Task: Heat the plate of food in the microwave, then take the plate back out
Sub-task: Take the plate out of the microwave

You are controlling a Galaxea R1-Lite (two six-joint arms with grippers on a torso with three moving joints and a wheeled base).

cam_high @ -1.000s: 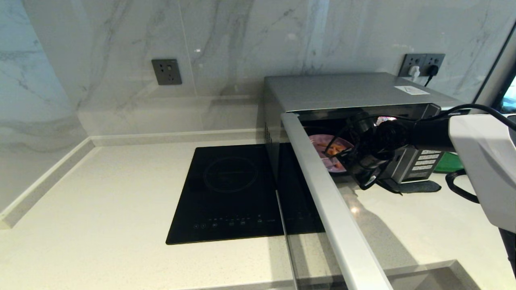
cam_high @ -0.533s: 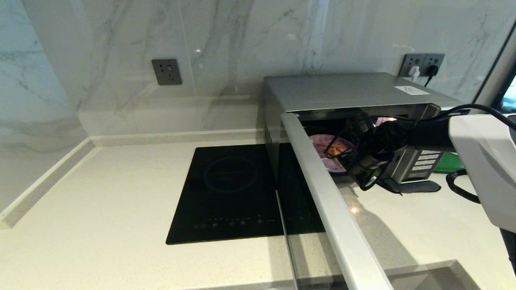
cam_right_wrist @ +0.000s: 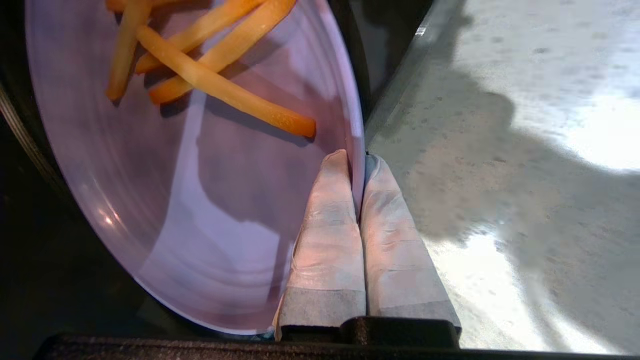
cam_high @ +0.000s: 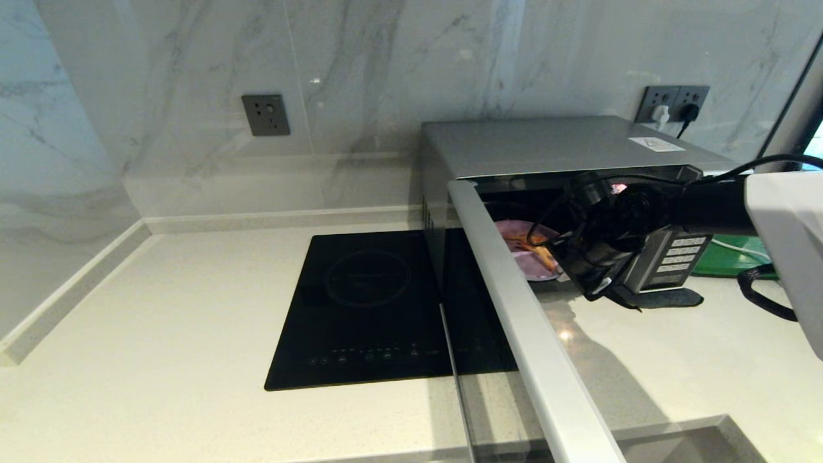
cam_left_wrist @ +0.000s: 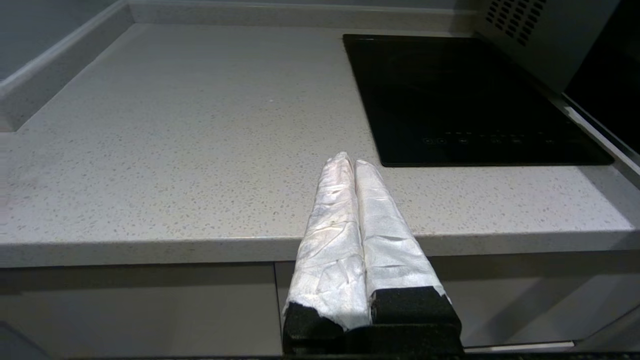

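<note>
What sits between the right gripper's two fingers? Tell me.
The rim of the plate of food: the right gripper pinches it, one finger on each side, at the microwave mouth. The right wrist view shows it.

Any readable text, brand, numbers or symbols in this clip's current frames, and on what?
No text reads clearly in any view.
Microwave button panel: rows of pale keys, markings too small to read.
White sticker on the microwave top: print too small to read.
Hob front edge: a row of faint touch symbols, too small to make out.
Plate, held at the rim by the right hand: no markings visible.
</note>
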